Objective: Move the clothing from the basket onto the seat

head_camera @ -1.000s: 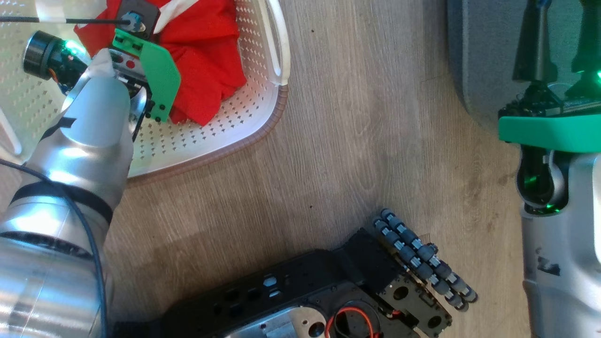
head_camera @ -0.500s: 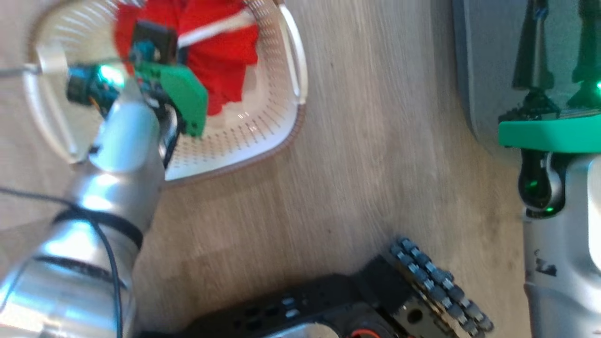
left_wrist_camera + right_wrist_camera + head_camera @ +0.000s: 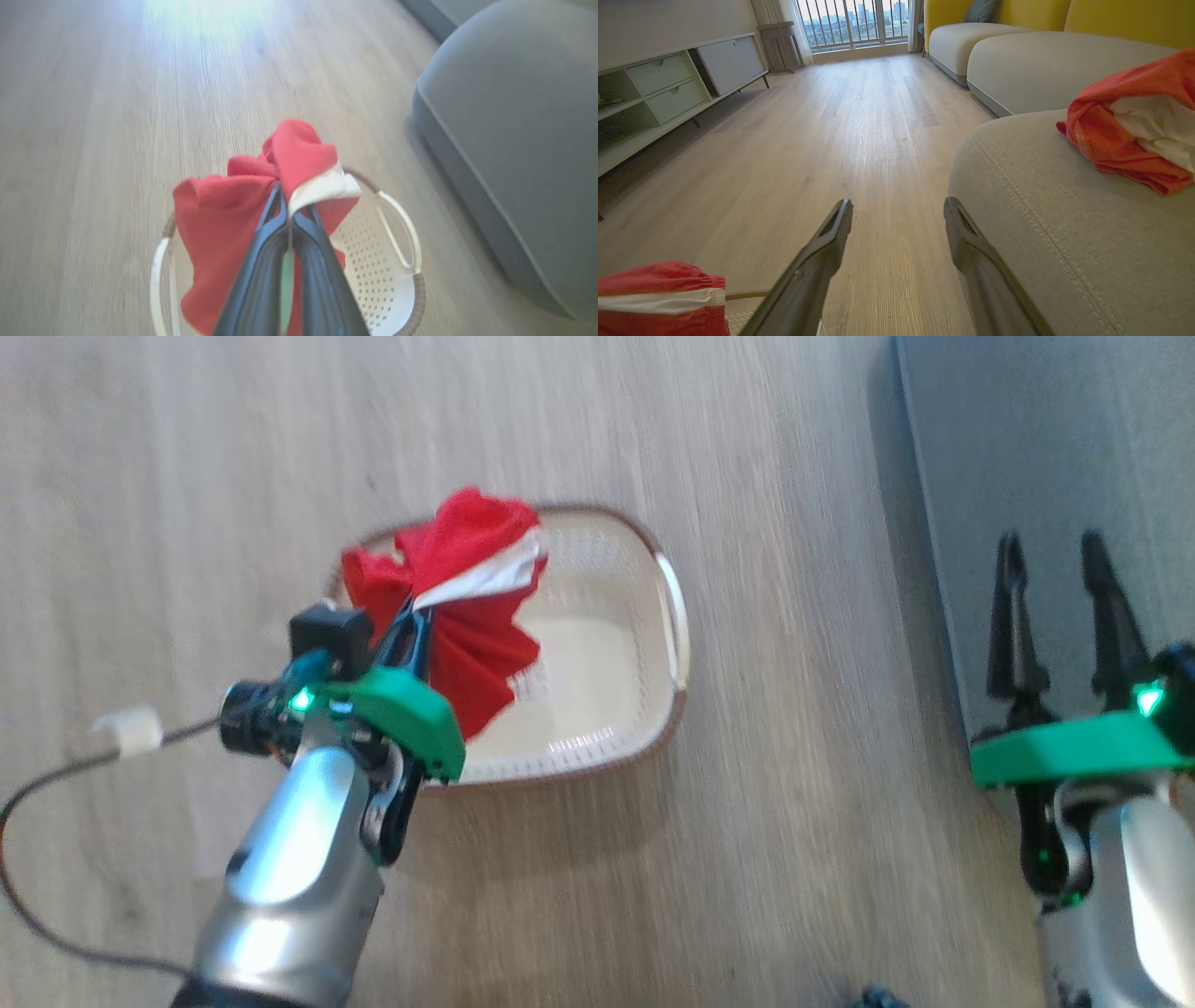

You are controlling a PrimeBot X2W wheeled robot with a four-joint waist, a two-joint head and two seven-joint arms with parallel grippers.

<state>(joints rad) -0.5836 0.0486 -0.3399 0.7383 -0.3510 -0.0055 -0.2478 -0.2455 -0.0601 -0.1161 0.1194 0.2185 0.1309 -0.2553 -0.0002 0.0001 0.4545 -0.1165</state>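
**Left arm.** The silver forearm enters the head view at lower left and slants up to the right, so that its wrist lies over the near rim of the small cream-white perforated plastic basket (image 3: 668, 616) with a brown woven-look edge. The left gripper (image 3: 409, 618) is clenched: its two long dark fingers meet on a pinch of the bright red soft fabric garment with a white trim band (image 3: 471, 616).

**Held garment.** It is bunched over the left half of the basket. Its folds fan out from the pinch like pleats, and the white band runs from the fingertips to the view's right. No single long axis can be read. The fingers hide its lowest folds, so contact with the basket cannot be told.

**Basket.** It stands on the pale wood-plank floor (image 3: 794, 859), with one white handle turned toward the large grey upholstered seat cushion (image 3: 1055, 439).

**Right arm.** The right gripper (image 3: 1048, 539) has its fingers spread wide and empty. They point up the head view over the seat's edge.

**Seat.** In the right wrist view, a second crumpled red garment with white lining (image 3: 1120, 140) lies on the cushion.
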